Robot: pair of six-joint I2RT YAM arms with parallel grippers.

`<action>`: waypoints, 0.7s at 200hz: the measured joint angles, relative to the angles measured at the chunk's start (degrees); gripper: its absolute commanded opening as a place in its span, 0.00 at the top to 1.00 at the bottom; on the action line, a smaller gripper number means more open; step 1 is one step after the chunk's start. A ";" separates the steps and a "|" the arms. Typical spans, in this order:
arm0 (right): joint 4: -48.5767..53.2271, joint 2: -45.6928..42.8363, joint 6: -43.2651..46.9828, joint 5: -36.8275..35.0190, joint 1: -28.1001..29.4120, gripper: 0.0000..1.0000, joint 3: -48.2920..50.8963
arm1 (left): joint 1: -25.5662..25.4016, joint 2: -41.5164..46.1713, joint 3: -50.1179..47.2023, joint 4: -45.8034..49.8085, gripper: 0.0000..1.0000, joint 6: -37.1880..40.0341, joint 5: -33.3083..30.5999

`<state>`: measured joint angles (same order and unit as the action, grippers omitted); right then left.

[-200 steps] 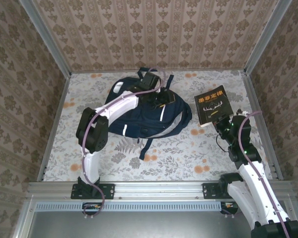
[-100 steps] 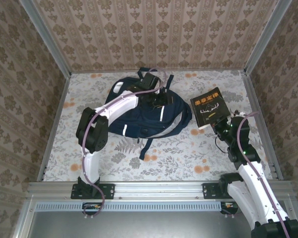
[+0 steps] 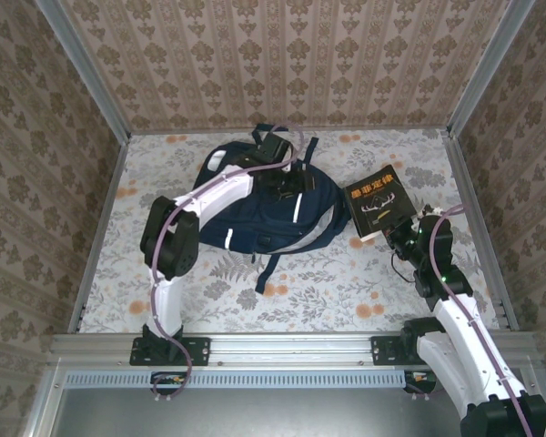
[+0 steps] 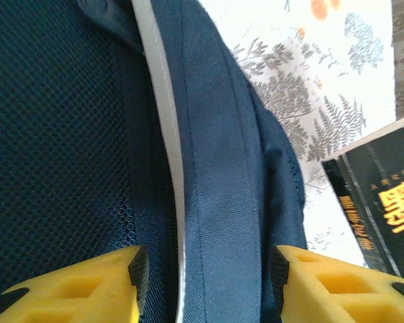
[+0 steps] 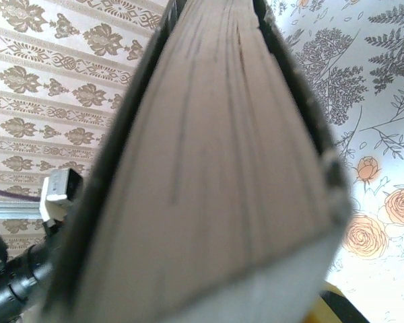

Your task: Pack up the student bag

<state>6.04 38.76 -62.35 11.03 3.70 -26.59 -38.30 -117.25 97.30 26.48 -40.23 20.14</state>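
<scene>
My right tool (image 3: 399, 234) is clamped on a black book's (image 3: 375, 200) near edge, holding it tilted above the desk (image 3: 328, 273). The student bag (image 3: 255, 228) lies beside it, mid-desk. My left tool (image 4: 209, 282) straddles a fold of the bag; I cannot tell whether it grips, or what is inside.

Backpack (image 4: 222, 168): navy woven cloth, twill ribs visible, matt. One panel is open mesh and coarser. The pale stripe along the seam is smooth with a slight sheen.
Book (image 5: 215, 175): page block is matt off-white paper, edges a bit uneven. Cover is black with a light gloss.
Left gripper (image 4: 209, 276) fingers (image 4: 81, 289): matt yellow plastic, black pads.
Tablecloth (image 3: 328, 273): smooth floral print, matt.
Arm shells (image 3: 218, 196): glossy white plastic.
Front rail (image 3: 291, 350): bare grey metal.
</scene>
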 measured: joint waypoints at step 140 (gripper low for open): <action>0.37 -0.90 0.13 1.27 0.00 1.00 0.81 | -0.98 -8.48 10.08 6.16 1.00 4.52 0.83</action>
<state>6.42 37.87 -62.22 12.29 3.70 -25.78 -39.29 -125.73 107.37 32.64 -35.70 20.97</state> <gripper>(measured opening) 0.178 0.045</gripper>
